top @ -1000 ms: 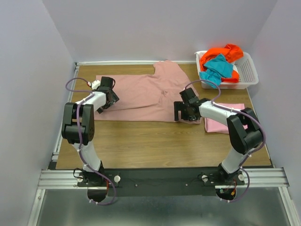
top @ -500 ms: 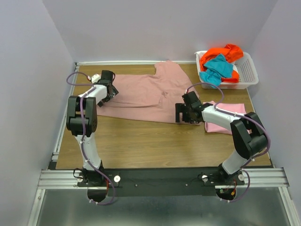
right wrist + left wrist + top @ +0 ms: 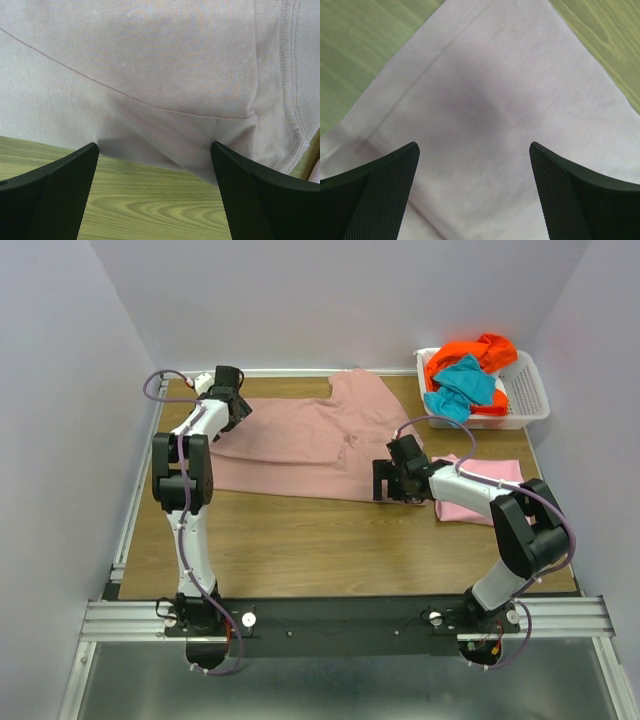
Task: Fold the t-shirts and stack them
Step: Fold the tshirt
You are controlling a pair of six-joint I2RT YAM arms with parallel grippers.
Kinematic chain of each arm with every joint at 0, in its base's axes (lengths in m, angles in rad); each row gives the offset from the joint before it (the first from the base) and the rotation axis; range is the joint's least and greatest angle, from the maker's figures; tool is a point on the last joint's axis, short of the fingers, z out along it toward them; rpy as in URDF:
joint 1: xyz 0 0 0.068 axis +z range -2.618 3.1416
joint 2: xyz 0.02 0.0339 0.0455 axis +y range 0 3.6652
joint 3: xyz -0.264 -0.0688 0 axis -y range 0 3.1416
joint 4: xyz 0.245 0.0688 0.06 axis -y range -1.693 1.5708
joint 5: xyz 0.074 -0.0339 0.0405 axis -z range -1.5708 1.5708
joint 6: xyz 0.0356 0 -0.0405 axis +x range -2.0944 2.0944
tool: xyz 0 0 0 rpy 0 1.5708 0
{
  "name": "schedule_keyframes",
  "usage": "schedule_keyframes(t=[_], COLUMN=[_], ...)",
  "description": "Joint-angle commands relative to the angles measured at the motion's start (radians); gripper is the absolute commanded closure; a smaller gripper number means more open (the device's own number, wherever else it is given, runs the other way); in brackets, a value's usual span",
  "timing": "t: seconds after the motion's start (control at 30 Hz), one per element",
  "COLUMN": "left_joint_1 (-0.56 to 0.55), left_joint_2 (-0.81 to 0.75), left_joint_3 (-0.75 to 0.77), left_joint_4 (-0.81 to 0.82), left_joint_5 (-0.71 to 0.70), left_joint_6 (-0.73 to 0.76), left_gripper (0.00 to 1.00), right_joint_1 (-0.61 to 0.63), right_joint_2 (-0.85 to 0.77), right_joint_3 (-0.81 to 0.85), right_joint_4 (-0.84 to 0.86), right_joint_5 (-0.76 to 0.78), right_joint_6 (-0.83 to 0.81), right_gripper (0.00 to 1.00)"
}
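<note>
The large dusty rose-mauve t-shirt [image 3: 310, 445] lies spread on the wooden table. My left gripper [image 3: 228, 403] is open over its far left corner; the wrist view shows that corner [image 3: 485, 110] between the jaws. My right gripper [image 3: 392, 482] is open at the shirt's near right edge, its jaws straddling the hem [image 3: 165, 145] where cloth meets wood. A folded light pink t-shirt [image 3: 478, 490] lies to the right, partly under my right arm. Orange [image 3: 475, 352] and teal [image 3: 462, 383] shirts sit in the basket.
The white slotted basket [image 3: 525, 390] stands at the back right corner. Bare wooden table [image 3: 330, 545] runs along the near side. Grey walls close in the back and both sides.
My left gripper has moved away from me along the shirt's left edge to its far left corner. My right gripper shifted slightly right, then stayed still.
</note>
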Motion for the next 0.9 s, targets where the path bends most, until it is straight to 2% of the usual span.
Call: schedule_keyframes(t=[0.0, 0.17, 0.33, 0.4, 0.6, 0.73, 0.87], left_joint_1=[0.031, 0.036, 0.034, 0.028, -0.039, -0.118, -0.124], left_joint_2=[0.040, -0.076, -0.289, -0.360, -0.449, -0.428, -0.357], left_joint_3=[0.066, 0.034, -0.210, -0.337, -0.560, -0.566, -0.474], left_joint_4=[-0.046, -0.046, -0.005, 0.033, 0.127, 0.165, 0.148], left_joint_5=[0.005, -0.016, -0.018, 0.029, 0.147, 0.172, 0.143], left_joint_6=[0.022, 0.038, 0.030, 0.035, 0.052, 0.053, 0.048], left_gripper=[0.01, 0.01, 0.01, 0.01, 0.01, 0.01, 0.01], right_joint_1=[0.000, 0.000, 0.000, 0.000, 0.000, 0.000, 0.000], right_joint_2=[0.021, 0.001, 0.002, 0.004, 0.015, 0.025, 0.018], right_joint_3=[-0.052, -0.046, -0.043, -0.047, -0.056, -0.058, -0.064], right_joint_4=[-0.097, -0.097, -0.096, -0.096, -0.094, -0.090, -0.086], right_joint_5=[-0.001, -0.018, -0.039, -0.038, -0.038, -0.039, -0.036], right_joint_6=[0.017, 0.014, 0.017, 0.017, 0.018, 0.021, 0.021], right_gripper=[0.00, 0.00, 0.00, 0.00, 0.00, 0.00, 0.00])
